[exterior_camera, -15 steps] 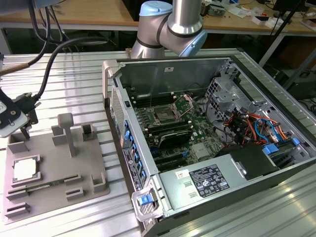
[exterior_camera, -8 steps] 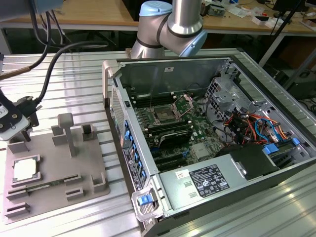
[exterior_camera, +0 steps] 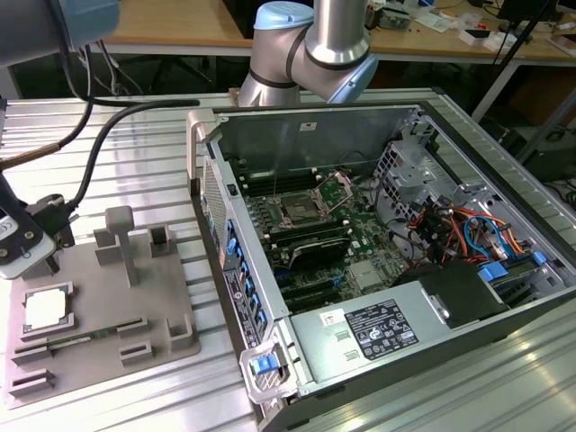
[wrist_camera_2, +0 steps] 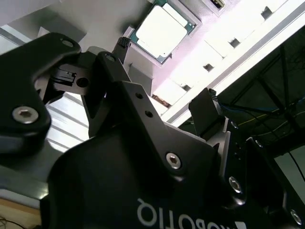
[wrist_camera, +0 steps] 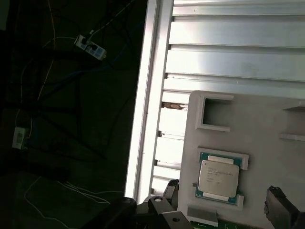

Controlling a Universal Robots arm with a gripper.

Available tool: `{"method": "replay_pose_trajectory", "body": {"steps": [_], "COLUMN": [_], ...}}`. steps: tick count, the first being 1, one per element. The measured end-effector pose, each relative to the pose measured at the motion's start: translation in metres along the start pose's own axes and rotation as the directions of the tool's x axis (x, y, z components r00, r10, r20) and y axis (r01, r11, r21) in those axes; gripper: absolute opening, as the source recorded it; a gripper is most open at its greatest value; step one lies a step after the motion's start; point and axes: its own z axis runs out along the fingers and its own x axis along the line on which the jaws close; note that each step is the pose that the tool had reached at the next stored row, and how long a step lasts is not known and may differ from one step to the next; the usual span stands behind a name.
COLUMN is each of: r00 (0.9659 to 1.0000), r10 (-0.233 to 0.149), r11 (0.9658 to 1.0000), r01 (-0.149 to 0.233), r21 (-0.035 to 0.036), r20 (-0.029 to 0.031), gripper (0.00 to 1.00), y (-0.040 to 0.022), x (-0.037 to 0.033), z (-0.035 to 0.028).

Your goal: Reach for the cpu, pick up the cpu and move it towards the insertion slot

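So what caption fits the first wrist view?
Open gripper poised over the cpu lying in its grey tray on the ribbed metal table.

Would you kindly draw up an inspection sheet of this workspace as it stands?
Surface: ribbed metal table carrying a grey tray and an open computer case.
Job's things: the cpu lies flat in a recess of the tray; the insertion slot sits on the green board inside the case.
Clutter: small items on the bench behind.
Grippers: the gripper is open, above the tray near the cpu, holding nothing.
Cables: black cable crossing the table; red and blue wires inside the case.
Surroundings: wooden benches behind the table.
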Motion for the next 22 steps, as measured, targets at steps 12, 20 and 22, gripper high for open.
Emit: {"method": "replay_pose_trajectory", "body": {"steps": [12, 20, 22], "r00": [1.0, 1.0, 1.0], "r10": [0.001, 0.001, 0.001], "r11": [1.0, 1.0, 1.0], "r01": [-0.001, -0.001, -0.001], "r21": [-0.0001, 0.0, 0.0], "r20": [0.0003, 0.0002, 0.0001], "gripper": [0.78, 0.78, 0.78], "y": [-0.0004, -0.0018, -0.002], "x": [0.0001, 0.0003, 0.0003], "z": [0.0044, 0.0071, 0.0072]}}
